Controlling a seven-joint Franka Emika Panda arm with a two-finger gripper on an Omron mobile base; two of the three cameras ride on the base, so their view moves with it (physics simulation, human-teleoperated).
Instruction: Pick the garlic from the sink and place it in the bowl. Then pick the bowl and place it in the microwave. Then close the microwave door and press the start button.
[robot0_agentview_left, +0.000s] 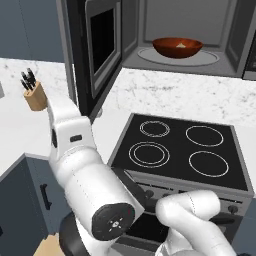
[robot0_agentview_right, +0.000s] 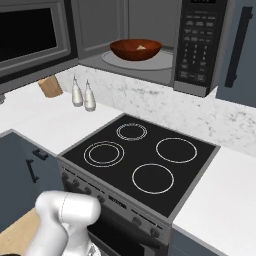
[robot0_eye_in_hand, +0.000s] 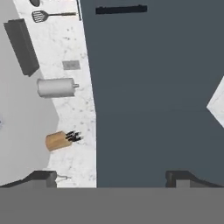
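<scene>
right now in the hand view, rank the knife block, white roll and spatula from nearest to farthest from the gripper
1. knife block, low on the marble strip, closest to the open gripper.
2. white roll, midway up the strip.
3. spatula, at the top edge.

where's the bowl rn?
The bowl sits on the round turntable inside the open microwave, above and behind the stove; the garlic lies in it.

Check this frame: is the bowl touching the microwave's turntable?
Touching. In the left base view the bowl sits directly on the round turntable inside the microwave, no gap beneath it.
</scene>
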